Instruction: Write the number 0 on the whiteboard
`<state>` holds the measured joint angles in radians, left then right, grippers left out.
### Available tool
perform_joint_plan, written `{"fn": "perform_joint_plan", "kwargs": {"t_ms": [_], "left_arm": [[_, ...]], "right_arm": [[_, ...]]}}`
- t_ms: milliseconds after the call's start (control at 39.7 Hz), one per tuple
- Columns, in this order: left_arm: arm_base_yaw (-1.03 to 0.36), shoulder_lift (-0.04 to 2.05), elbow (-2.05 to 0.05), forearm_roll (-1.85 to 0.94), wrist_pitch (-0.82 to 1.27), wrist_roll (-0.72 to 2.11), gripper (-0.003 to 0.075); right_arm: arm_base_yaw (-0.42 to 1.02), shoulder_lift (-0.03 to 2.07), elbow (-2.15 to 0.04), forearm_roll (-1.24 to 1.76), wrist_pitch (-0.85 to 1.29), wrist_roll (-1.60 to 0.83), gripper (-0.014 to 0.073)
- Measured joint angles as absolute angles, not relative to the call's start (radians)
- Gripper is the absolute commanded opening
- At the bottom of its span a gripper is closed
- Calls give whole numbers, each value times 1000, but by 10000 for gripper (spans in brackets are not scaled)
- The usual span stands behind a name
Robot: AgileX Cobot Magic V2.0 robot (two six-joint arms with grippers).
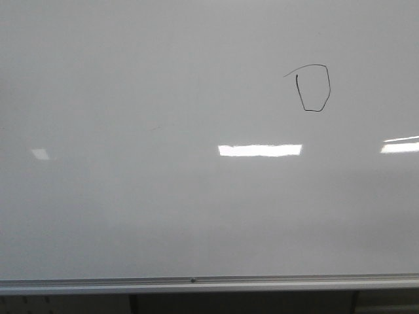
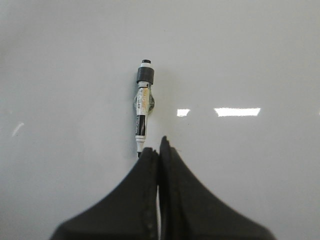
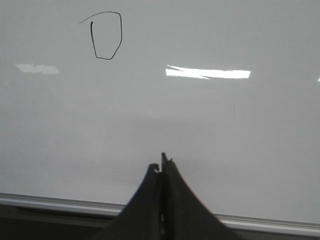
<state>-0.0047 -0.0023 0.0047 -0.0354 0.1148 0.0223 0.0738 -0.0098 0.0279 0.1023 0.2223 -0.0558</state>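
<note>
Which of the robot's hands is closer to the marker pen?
Left. The left hand, closed, sits at the tip of the marker pen; the right hand has no pen in its view.

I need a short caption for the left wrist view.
Shut left gripper beside a marker lying on the whiteboard.

A hand-drawn number 0 (image 1: 313, 88) stands on the whiteboard (image 1: 163, 196).

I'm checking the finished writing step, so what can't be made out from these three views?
- Marker label: too small, left wrist view; its tip is at the left gripper fingertips, contact unclear.
- Whiteboard top and sides: cut off, front view.
- Number 0: its faint tail leaves closure unclear.
- Right gripper: empty, fingers together.
</note>
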Motion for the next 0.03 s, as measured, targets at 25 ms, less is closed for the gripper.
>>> {"fn": "perform_joint_plan", "kwargs": {"t_ms": [25], "left_arm": [[-5,-2,5,-35,115,22,-20]], "right_arm": [[74,-10,28,102,222,-56,-69]]}}
